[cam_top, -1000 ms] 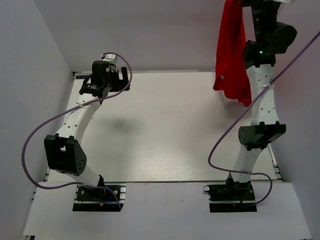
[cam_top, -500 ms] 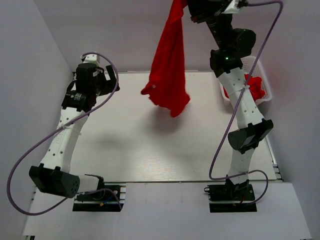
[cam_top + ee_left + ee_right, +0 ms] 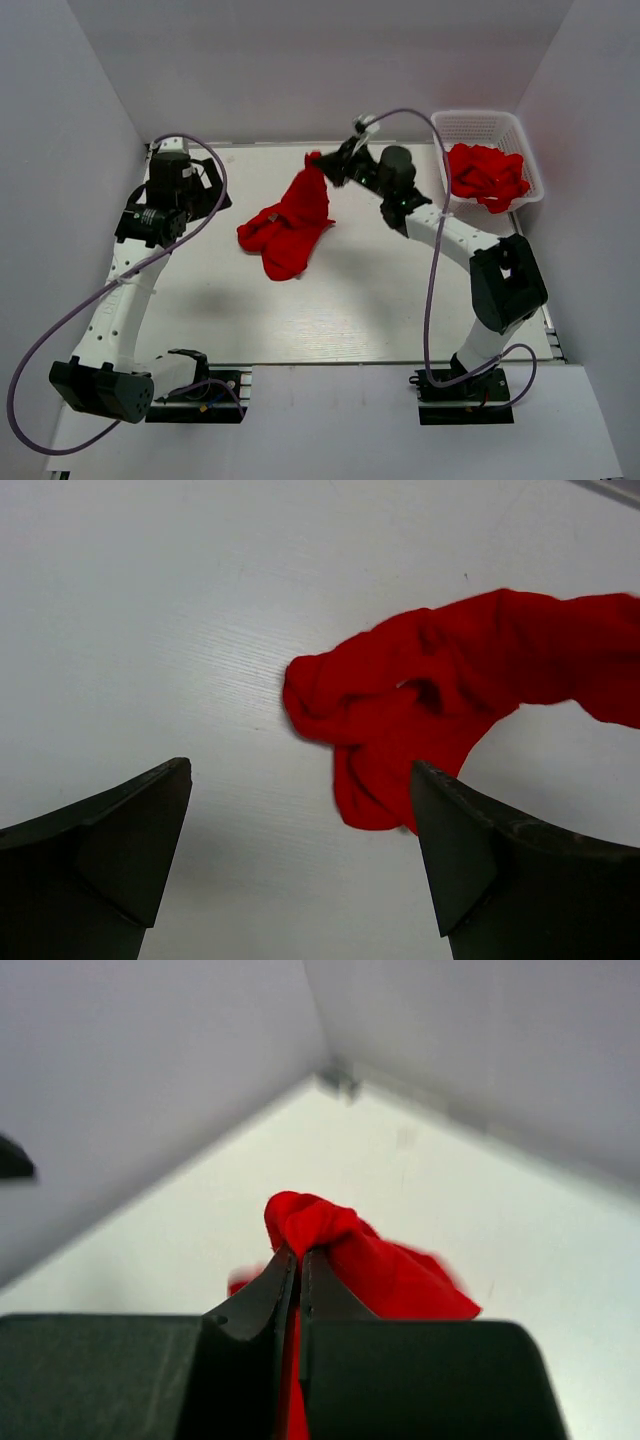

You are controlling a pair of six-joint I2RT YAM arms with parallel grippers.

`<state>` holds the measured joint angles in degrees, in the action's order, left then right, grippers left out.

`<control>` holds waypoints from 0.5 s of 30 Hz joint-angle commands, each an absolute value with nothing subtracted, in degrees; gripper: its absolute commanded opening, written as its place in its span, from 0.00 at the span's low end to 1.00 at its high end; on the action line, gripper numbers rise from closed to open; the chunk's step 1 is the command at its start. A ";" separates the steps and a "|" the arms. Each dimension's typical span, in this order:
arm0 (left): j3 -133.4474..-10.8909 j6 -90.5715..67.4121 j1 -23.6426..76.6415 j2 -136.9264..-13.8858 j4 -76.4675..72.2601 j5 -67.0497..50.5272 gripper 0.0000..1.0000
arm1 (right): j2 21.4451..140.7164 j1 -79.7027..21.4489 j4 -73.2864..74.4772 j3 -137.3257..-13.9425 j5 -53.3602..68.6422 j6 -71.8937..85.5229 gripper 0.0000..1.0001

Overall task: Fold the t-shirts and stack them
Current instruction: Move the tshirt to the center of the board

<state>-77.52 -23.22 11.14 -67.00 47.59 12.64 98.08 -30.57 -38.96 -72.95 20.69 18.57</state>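
Observation:
A crumpled red t-shirt (image 3: 288, 226) lies on the white table, its upper end still pinched and lifted by my right gripper (image 3: 322, 165), which is shut on it. In the right wrist view the cloth (image 3: 350, 1250) bunches over the closed fingertips of my right gripper (image 3: 298, 1255). My left gripper (image 3: 205, 185) is open and empty at the table's far left; in its wrist view (image 3: 300, 810) the shirt's lower end (image 3: 420, 715) lies just beyond its spread fingers. More red t-shirts (image 3: 487, 175) sit heaped in the basket.
A white plastic mesh basket (image 3: 480, 126) stands at the far right corner. Grey walls enclose the table on the left, back and right. The purple cables loop beside both arms.
My right arm has swung the hanging shirt from high at the right down and left onto the table's middle. My left gripper has shifted slightly left and turned toward the shirt.

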 commanded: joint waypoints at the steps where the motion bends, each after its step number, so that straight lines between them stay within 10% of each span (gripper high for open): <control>1: -74.46 -24.08 10.99 -65.83 49.39 8.80 1.00 | 95.18 -33.66 -32.10 -67.35 15.66 12.40 0.00; 4: -71.99 -24.08 10.99 -67.15 48.69 6.33 1.00 | 97.47 -34.89 -23.57 -65.31 11.52 10.81 0.13; 6: -71.29 -24.08 10.99 -69.07 48.16 5.55 1.00 | 98.00 -34.81 -18.76 -65.91 8.72 10.63 0.90; 15: -70.75 -23.47 10.99 -71.98 45.89 3.60 1.00 | 94.75 -34.63 5.85 -76.64 -7.90 6.59 0.90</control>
